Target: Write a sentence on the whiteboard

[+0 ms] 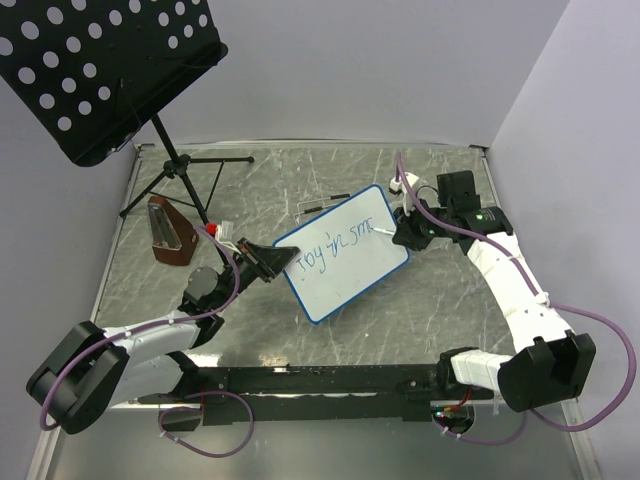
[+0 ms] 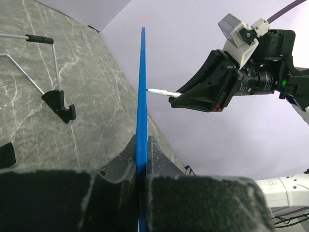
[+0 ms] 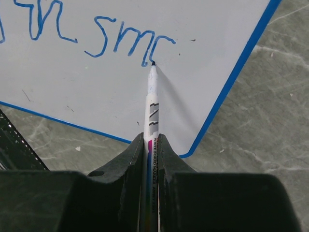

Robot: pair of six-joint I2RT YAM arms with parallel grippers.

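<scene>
A: Where is the whiteboard [image 1: 345,255]?

B: Over the middle of the tabletop [image 1: 430,310], a little toward the far edge, turned so its long sides run from near-left to far-right. It is lifted off the surface, face toward the right arm.

A: And the sentence [image 3: 96,36]?

B: One line of blue handwriting, roughly "Joy in sm" plus a partial letter.

A: What holds the board?

B: The left gripper [image 2: 142,154], fingers clamped tight on the blue frame at the board's left end.

A: The right gripper [image 3: 151,145]?

B: Closed snugly around a marker [image 3: 152,92], whose tip touches the board at the end of the last blue stroke.

A: Anything else?

B: A black perforated music stand [image 1: 100,70] at the far-left corner, and a brown wedge-shaped object [image 1: 170,232] near the left edge.
</scene>
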